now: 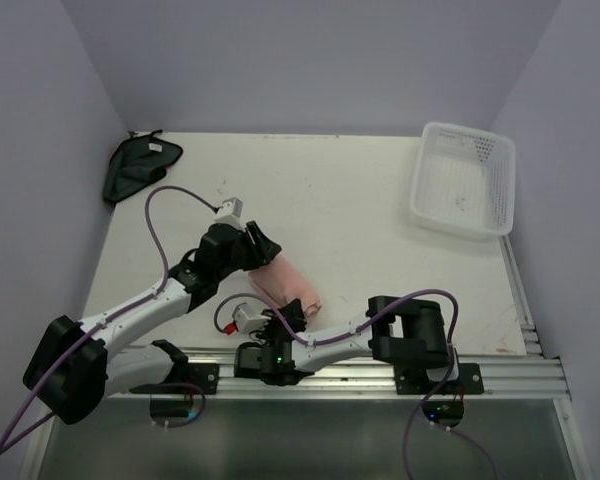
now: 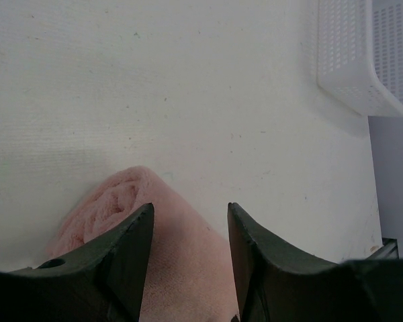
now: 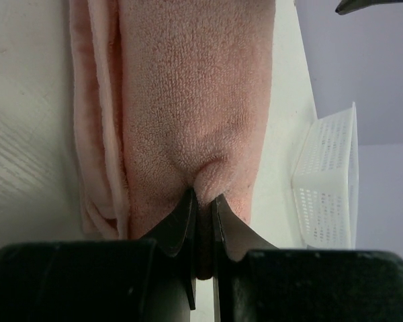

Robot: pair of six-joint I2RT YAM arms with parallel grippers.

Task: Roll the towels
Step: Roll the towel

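Note:
The salmon-pink towel (image 1: pixel 292 286) lies rolled on the table near the front, between my two grippers. It also shows in the left wrist view (image 2: pixel 181 248) and the right wrist view (image 3: pixel 195 94). My left gripper (image 1: pixel 263 248) is open, its jaws above the roll's far end (image 2: pixel 190 213). My right gripper (image 1: pixel 280 318) is shut on a pinched fold at the towel's near end (image 3: pixel 203 198). The blackish cloth (image 1: pixel 135 165) with a small white tag lies crumpled in the far left corner, away from both grippers.
A white perforated basket (image 1: pixel 464 178) stands at the back right; it also shows in the left wrist view (image 2: pixel 363 54) and the right wrist view (image 3: pixel 326 181). Grey walls enclose the table. A metal rail (image 1: pixel 500 375) runs along the front edge.

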